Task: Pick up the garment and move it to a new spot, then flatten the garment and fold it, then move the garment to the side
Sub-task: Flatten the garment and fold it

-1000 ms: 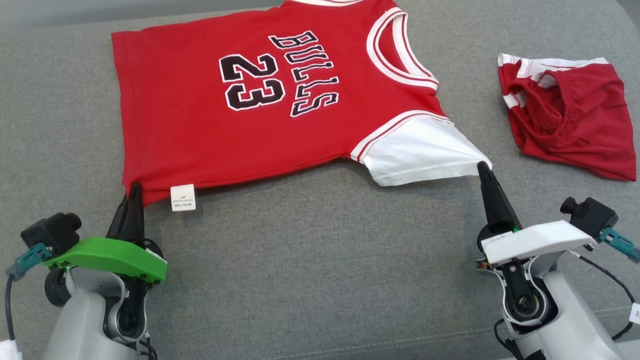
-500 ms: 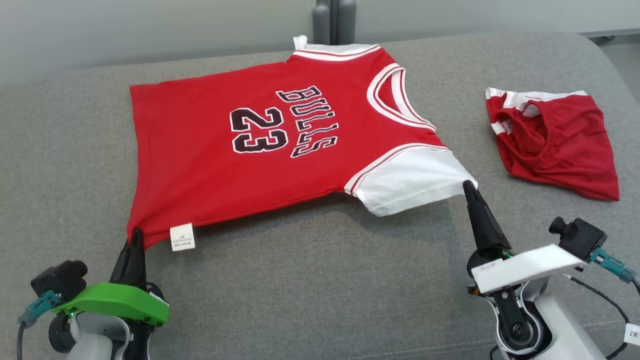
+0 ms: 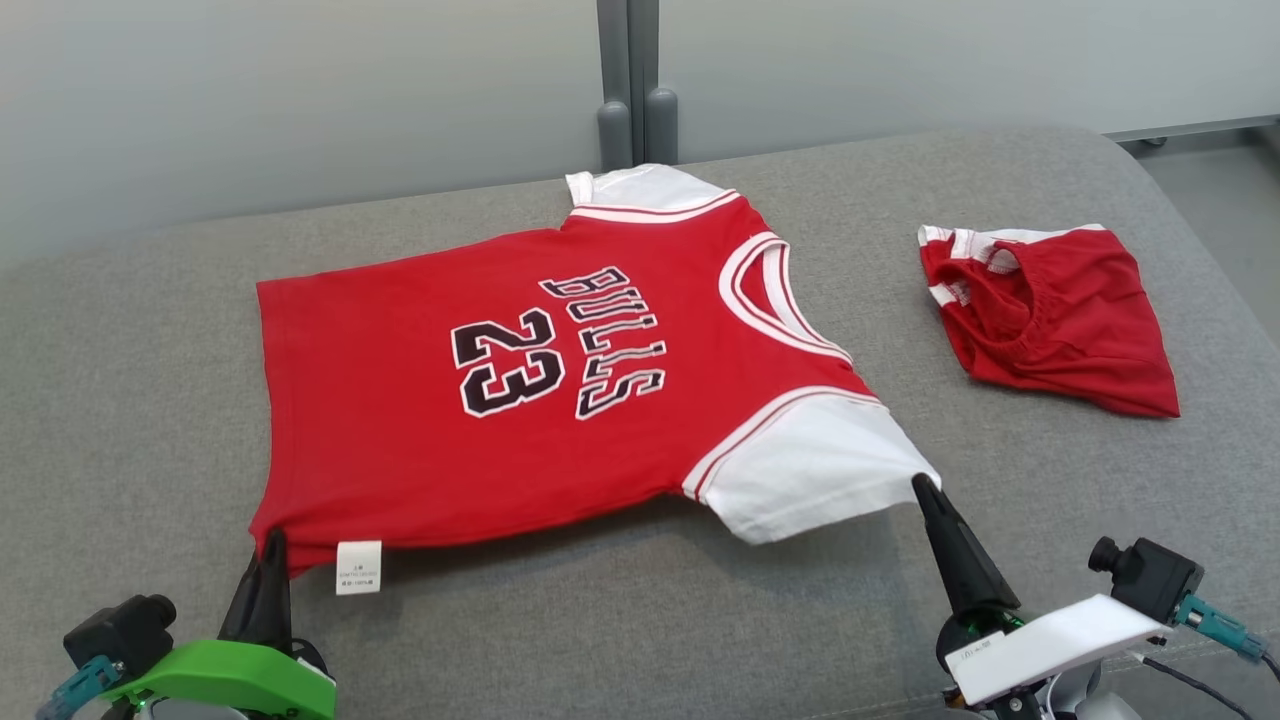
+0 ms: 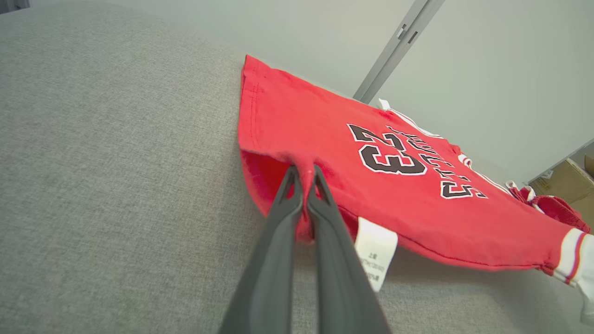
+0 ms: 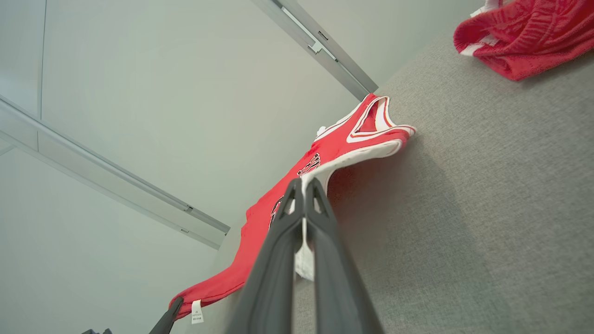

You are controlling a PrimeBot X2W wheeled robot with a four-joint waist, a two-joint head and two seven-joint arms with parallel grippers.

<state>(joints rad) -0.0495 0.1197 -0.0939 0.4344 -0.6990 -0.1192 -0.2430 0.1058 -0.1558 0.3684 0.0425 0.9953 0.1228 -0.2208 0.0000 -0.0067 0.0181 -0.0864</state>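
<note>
The left gripper [image 3: 272, 540] is pinched tight on the near hem corner of the red jersey [image 3: 520, 400]. In the left wrist view [image 4: 304, 169] the two dark fingers meet with a fold of red cloth squeezed between them, so the corner itself is hidden. Just right of those fingertips hangs a white label [image 3: 358, 567] (its print is too small to read).

The right gripper [image 3: 918, 483] is likewise closed, clamped on the edge of the near white sleeve [image 3: 810, 480]. The right wrist view [image 5: 302, 182] shows white fabric trapped between the fingers and hanging below them.

Both arms are cut off by the bottom edge of the head view, leaving little more than a green cover on the left and a white one on the right.

The jersey stretches between the two grippers and away from them, number side up, across the grey cushion [image 3: 620, 620]. Its near edge is lifted slightly, with shadow beneath. The far sleeve [image 3: 640, 185] is partly tucked behind the shoulder.

Beyond the right gripper and further right lies a second red garment [image 3: 1060, 320], bunched up and apart from the jersey (I cannot tell what kind).

Far beyond the left gripper, at the right edge of its wrist view, stands a cardboard box [image 4: 566, 178], cropped, its contents out of sight.
</note>
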